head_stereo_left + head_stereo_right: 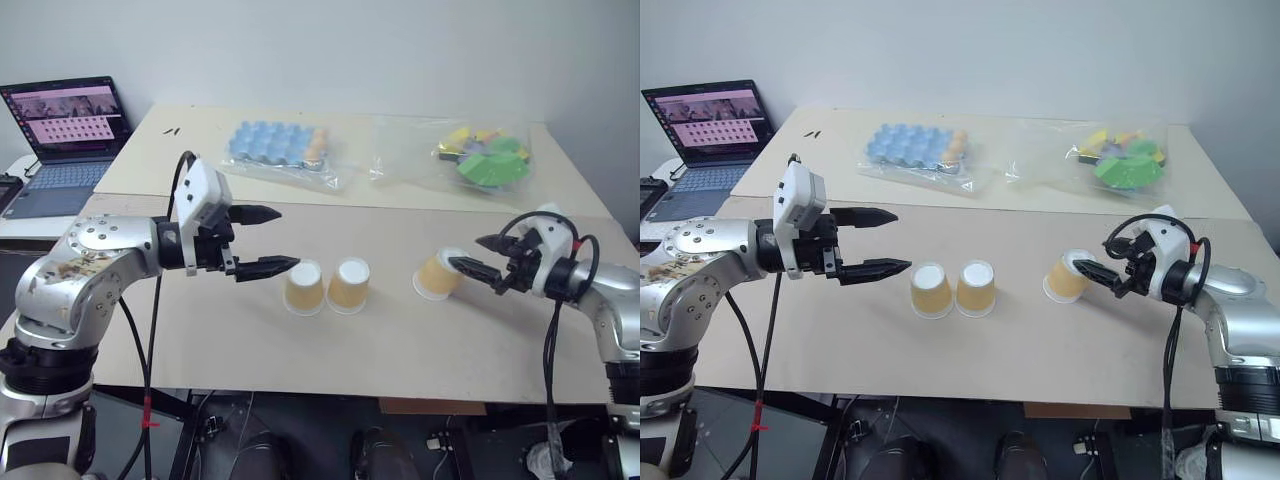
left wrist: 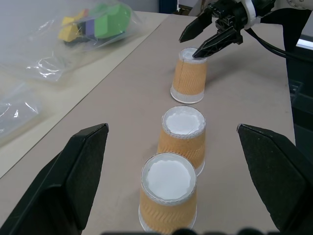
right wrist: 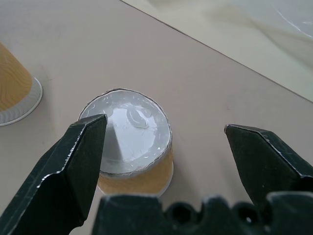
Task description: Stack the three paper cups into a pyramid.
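Left eye view: three tan tapered paper cups sat base-up on the beige tabletop [image 1: 200, 360] — two [image 1: 304, 288] [image 1: 348, 285] touching at centre, the third [image 1: 436, 274] apart at centre right. The left gripper [image 1: 265, 240] hovered spread, left of the pair. The right gripper [image 1: 478, 254] stood spread at the third cup, one finger on its base. At upper centre, a clear bag [image 1: 330, 178] held a blue egg tray [image 1: 268, 141] — another held green and yellow blocks [image 1: 486, 157].

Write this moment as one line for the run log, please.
two paper cups side by side | third cup apart, tilted | right gripper open at it | left gripper open
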`<state>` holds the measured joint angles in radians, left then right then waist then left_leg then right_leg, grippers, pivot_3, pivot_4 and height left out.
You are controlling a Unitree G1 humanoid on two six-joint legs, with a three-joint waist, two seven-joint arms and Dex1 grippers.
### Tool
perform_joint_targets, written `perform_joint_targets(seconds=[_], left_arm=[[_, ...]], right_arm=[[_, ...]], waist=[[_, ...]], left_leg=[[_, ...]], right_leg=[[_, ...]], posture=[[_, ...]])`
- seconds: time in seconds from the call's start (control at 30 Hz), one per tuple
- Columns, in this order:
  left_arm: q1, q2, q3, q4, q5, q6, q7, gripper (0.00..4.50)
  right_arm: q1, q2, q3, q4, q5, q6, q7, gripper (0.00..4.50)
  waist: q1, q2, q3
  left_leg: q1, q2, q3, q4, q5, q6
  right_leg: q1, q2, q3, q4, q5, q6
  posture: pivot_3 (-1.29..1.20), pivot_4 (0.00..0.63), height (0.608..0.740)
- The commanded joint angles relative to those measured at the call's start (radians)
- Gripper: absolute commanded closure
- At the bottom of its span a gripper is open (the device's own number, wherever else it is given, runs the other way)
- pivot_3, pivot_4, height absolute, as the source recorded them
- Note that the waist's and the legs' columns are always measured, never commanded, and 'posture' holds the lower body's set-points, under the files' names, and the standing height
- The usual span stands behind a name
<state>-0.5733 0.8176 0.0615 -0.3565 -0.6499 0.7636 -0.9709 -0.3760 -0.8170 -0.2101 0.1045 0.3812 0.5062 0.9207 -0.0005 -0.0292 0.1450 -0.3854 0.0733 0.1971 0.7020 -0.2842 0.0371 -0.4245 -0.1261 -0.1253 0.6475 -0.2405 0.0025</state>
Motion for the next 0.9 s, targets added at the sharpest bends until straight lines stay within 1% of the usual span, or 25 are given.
perform_joint_targets(seconds=[0.03, 0.13, 0.33, 0.5, 0.7, 0.83, 0.9], left_arm=[[-0.024, 0.014, 0.018, -0.016, -0.002, -0.007, 0.004, 0.0], [-0.024, 0.015, 0.018, -0.016, -0.001, -0.008, 0.004, 0.0], [-0.026, 0.019, 0.017, -0.01, 0.004, -0.009, 0.004, 0.0], [-0.024, 0.016, 0.018, -0.009, 0.007, -0.009, 0.009, 0.0], [-0.025, 0.015, 0.017, -0.008, 0.006, -0.007, 0.015, 0.0], [-0.026, 0.017, 0.018, -0.007, 0.005, -0.004, 0.019, 0.0], [-0.023, 0.018, 0.022, -0.005, 0.002, -0.004, 0.02, 0.0]], right_arm=[[0.035, -0.018, -0.05, -0.045, 0.041, 0.008, 0.019, 0.06], [0.065, -0.02, -0.058, -0.048, 0.049, 0.009, 0.019, 0.06], [0.065, -0.01, -0.051, -0.045, 0.05, 0.011, 0.001, 0.06], [0.009, 0.014, 0.004, -0.046, 0.024, 0.017, -0.036, 0.06], [-0.079, 0.044, 0.062, -0.025, 0.01, 0.019, -0.037, 0.06], [-0.124, 0.021, 0.069, -0.042, 0.01, 0.032, -0.027, 0.06], [-0.148, -0.001, 0.045, -0.082, 0.037, 0.063, -0.021, 0.06]], waist=[[0.0, 0.0, 0.0], [0.001, 0.0, 0.0], [0.0, 0.0, 0.0], [-0.002, 0.0, 0.0], [-0.008, 0.0, 0.0], [-0.01, 0.0, 0.0], [-0.008, 0.001, 0.001]], left_leg=[[0.0, 0.0, 0.0, 0.0, 0.0, 0.0], [0.0, 0.0, 0.0, 0.0, 0.0, 0.0], [0.0, 0.0, 0.0, 0.0, 0.0, 0.0], [0.0, 0.0, 0.0, 0.0, 0.0, 0.0], [0.001, 0.0, 0.0, 0.0, 0.0, 0.0], [0.0, 0.0, 0.0, 0.0, 0.0, 0.0], [0.0, 0.0, 0.0, 0.0, 0.0, 0.0]], right_leg=[[0.0, 0.0, 0.0, 0.0, 0.0, 0.0], [0.0, 0.0, 0.0, 0.0, 0.0, 0.0], [0.0, 0.0, 0.0, 0.0, 0.0, 0.0], [0.0, 0.0, 0.0, 0.0, 0.0, 0.0], [0.0, 0.0, 0.0, 0.0, 0.0, 0.0], [0.0, 0.0, 0.0, 0.0, 0.0, 0.0], [0.0, 0.0, 0.0, 0.0, 0.0, 0.0]], posture=[[0.0, 0.15, 0.733], [0.0, 0.15, 0.733], [0.0, 0.15, 0.733], [0.0, 0.15, 0.733], [0.0, 0.15, 0.733], [0.0, 0.15, 0.733], [0.0, 0.15, 0.733]])
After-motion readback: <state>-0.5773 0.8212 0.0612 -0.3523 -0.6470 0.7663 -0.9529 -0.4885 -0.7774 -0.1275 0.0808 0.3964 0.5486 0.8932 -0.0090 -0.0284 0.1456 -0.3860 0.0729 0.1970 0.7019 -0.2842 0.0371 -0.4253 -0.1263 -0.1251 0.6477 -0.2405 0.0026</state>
